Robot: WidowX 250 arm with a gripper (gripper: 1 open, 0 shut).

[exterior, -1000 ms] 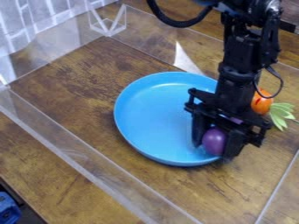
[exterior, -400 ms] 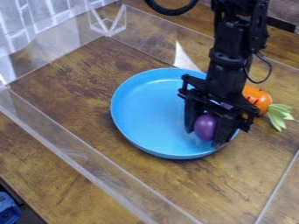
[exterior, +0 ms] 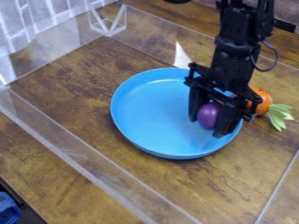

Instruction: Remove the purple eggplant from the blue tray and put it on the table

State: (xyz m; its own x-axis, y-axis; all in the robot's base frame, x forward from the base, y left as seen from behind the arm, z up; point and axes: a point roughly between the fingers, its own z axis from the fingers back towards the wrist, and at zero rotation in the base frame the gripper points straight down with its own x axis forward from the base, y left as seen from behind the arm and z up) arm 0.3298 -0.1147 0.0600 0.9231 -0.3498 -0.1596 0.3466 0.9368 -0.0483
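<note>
Sitting nearest is the tray on the table. Over its right side the claw pinches the eggplant, which stands up on end between the fingers. Behind lies a carrot.

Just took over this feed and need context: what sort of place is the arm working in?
Probably a lab test bench, not a kitchen: a dark brown wood-grain tabletop fenced by clear plastic walls, holding toy items such as a round bright blue plastic tray and a small orange carrot.

Glossy purple eggplant, bright blue tray, dark brown wood-grain table, black hand, orange carrot with green leaves
</note>
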